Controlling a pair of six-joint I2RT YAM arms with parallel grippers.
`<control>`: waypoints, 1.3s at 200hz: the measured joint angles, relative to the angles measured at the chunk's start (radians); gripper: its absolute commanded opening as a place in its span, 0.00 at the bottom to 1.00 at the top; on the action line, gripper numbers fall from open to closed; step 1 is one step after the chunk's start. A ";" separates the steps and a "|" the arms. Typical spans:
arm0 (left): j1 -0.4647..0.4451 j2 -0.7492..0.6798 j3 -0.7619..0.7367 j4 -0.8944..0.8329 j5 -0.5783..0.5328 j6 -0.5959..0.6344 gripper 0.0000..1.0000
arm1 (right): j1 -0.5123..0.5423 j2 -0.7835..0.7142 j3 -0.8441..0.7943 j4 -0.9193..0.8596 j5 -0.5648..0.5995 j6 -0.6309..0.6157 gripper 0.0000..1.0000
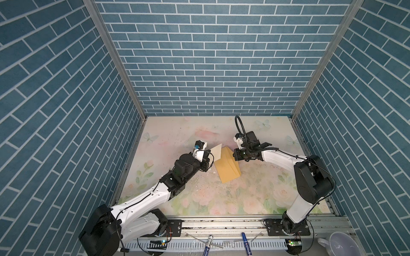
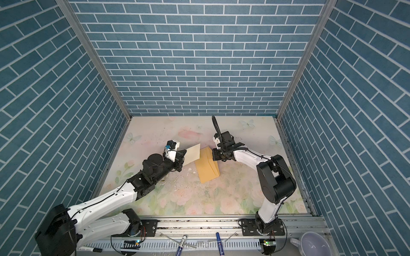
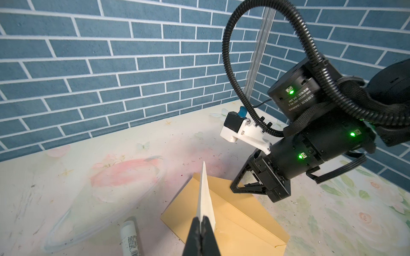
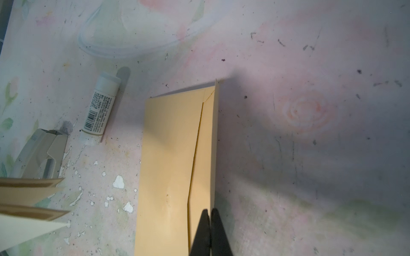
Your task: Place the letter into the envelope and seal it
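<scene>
The tan envelope lies mid-table, its long flap edge lifted on the right. My right gripper is shut on that raised flap edge; in the right wrist view the fingertips pinch the envelope at the flap. The cream letter hangs tilted above the envelope's left end, with my left gripper shut on its corner. In the left wrist view the letter stands edge-on over the envelope, clamped by my left gripper.
A white glue stick lies on the floral table just left of the envelope. A clear plastic dish sits behind it. Markers and a white cup lie at the front rail. Blue brick walls close three sides.
</scene>
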 measured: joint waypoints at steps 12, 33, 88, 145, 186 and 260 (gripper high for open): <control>-0.005 0.022 0.000 0.009 -0.001 -0.006 0.00 | 0.000 0.000 -0.016 0.016 -0.006 0.011 0.05; -0.019 0.067 0.000 0.026 -0.003 -0.010 0.00 | -0.001 0.000 -0.039 0.031 -0.015 0.033 0.16; -0.044 0.164 0.000 0.048 -0.022 -0.013 0.00 | -0.002 0.000 -0.041 0.049 -0.002 0.026 0.45; -0.054 0.215 0.002 0.047 -0.048 -0.013 0.00 | -0.002 0.000 -0.039 -0.005 0.085 -0.039 0.54; -0.056 0.233 0.015 0.044 -0.074 -0.013 0.00 | -0.002 0.001 -0.024 -0.056 0.150 -0.076 0.54; -0.056 0.270 0.039 0.015 -0.101 -0.014 0.00 | -0.003 0.043 0.013 -0.109 0.226 -0.084 0.48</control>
